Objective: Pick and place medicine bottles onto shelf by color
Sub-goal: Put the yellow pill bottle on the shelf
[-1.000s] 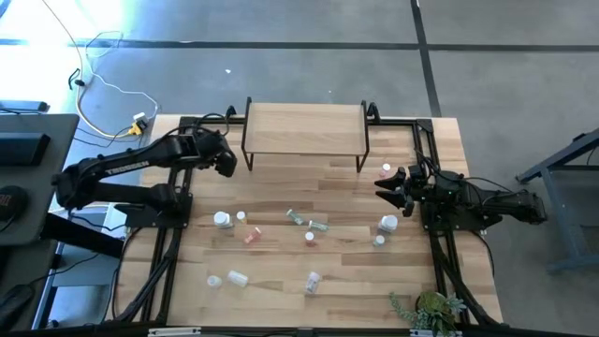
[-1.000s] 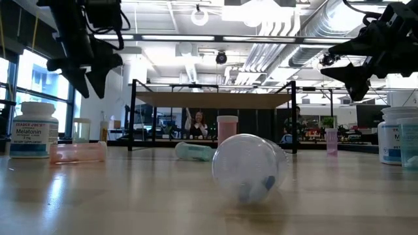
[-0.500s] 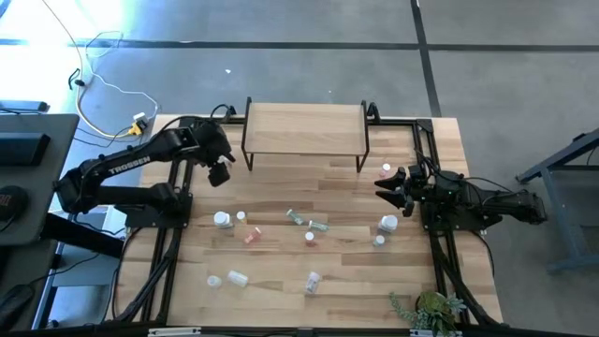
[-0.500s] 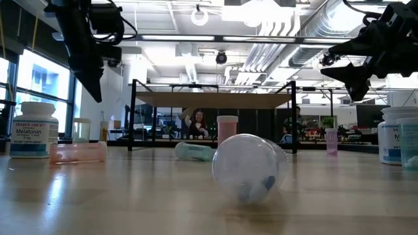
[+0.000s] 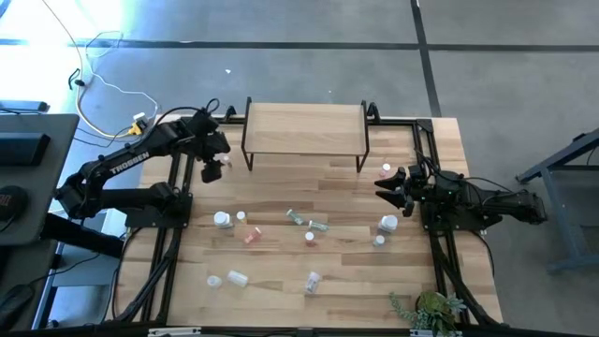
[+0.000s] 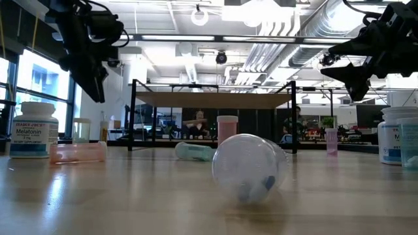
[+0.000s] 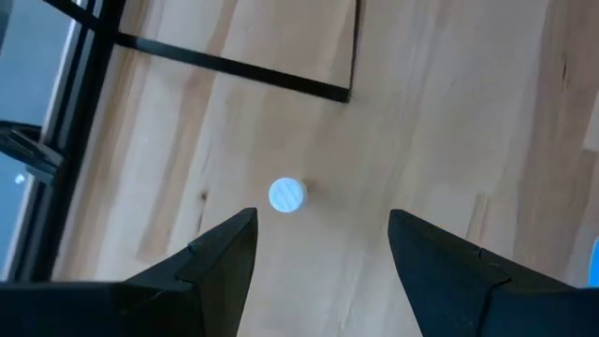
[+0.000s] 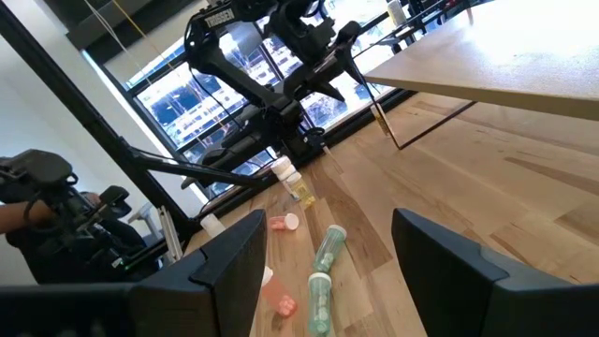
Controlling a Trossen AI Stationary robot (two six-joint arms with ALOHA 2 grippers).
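Looking straight down, the table (image 5: 281,271) carries the shelf (image 5: 304,126) at its far edge, board bare, with medicine bottles (image 5: 309,236) scattered across the middle and near half. Only the low view gives heights: both arms hang well above the wood, and a clear bottle (image 6: 250,168) lies on its side close to the lens, hiding part of the shelf legs. Left gripper (image 5: 212,171) hovers beside the shelf's left legs, fingers spread wide, empty; its wrist view shows a small white cap (image 7: 286,195) below. Right gripper (image 5: 390,190) waits near a pink bottle (image 5: 386,169), fingers apart, empty.
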